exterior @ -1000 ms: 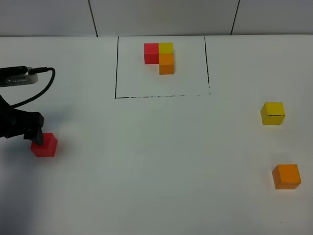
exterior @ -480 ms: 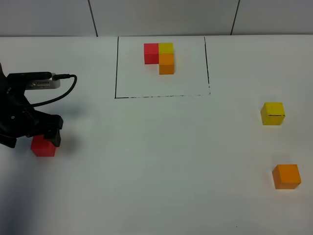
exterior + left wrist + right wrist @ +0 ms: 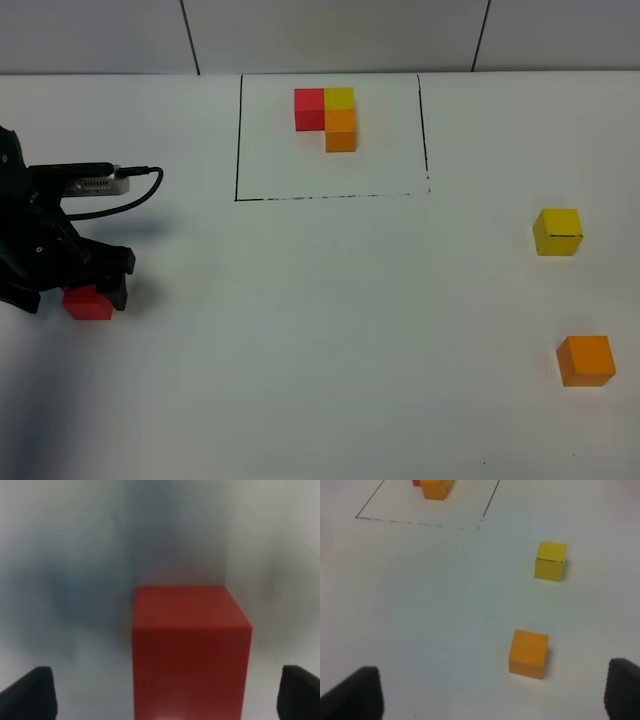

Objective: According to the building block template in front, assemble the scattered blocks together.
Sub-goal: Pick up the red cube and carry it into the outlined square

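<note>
Noted, against the frame a second back, a shift of the left arm inward and down, from beside the red cube to directly over it. Found nothing else displaced.

Found the left jaws apart and astride that cube, one finger on each side, clear of both faces in the wrist view. Located the red cube near the left edge of the surface, well apart from the building block template inside its black rectangle at the far middle.

Judged the step in hand as the grasp of the first of the scattered blocks. Required next, by judgement: closing squarely on the two side faces, lifting, then carrying toward the middle of the surface, in front of the rectangle.

Found the right jaws apart and empty, out of the high view. Recorded the yellow cube and the orange cube on the right side, apart from each other and well apart from the red one.

Saw nothing lying in the likely path. Flagged only the loose cable trailing beside the left arm.
</note>
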Controlling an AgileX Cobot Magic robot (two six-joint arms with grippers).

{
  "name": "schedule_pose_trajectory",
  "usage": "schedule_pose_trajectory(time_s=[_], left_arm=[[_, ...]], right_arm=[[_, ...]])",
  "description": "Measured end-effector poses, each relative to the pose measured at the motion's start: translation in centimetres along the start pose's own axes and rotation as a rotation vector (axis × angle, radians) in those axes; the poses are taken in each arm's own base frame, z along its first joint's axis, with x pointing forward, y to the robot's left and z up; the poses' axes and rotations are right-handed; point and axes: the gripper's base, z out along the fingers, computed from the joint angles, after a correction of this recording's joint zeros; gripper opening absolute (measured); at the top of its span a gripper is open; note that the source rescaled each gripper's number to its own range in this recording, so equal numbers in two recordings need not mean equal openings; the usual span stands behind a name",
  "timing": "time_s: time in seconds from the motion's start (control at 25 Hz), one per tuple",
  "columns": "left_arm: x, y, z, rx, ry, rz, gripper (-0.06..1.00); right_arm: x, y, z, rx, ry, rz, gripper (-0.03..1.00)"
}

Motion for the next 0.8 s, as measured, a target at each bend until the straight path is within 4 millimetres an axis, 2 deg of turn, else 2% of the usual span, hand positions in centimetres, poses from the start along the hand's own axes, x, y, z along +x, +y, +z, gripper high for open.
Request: schedule_pose_trajectory(time_s=[0.2, 0.4, 0.56, 0.64, 0.68, 0.72, 0.8], left_arm=[[-0.3, 0.0, 0.7, 0.0, -0.003, -0.012, 0.87], [-0.3, 0.0, 1.4, -0.001, 0.01, -0.019, 0.68], [-0.3, 0.0, 1.7, -0.002, 0.021, -0.02, 0.41], [-0.3, 0.0, 1.7, -0.002, 0.019, -0.02, 0.2], [-0.3, 0.0, 1.6, -0.002, 0.018, -0.02, 0.06], [-0.4, 0.0, 1.5, -0.002, 0.016, -0.02, 0.0], [-0.7, -0.1, 0.8, -0.001, 0.013, -0.019, 0.0]], right_arm=[[0.0, 0.0, 0.0, 0.0, 0.0, 0.0, 0.79], [0.0, 0.0, 0.0, 0.0, 0.0, 0.0, 0.79], [0.0, 0.0, 0.0, 0.0, 0.0, 0.0, 0.79], [0.0, 0.0, 0.0, 0.0, 0.0, 0.0, 0.79], [0.0, 0.0, 0.0, 0.0, 0.0, 0.0, 0.79], [0.0, 0.0, 0.0, 0.0, 0.0, 0.0, 0.79], [0.0, 0.0, 0.0, 0.0, 0.0, 0.0, 0.79]])
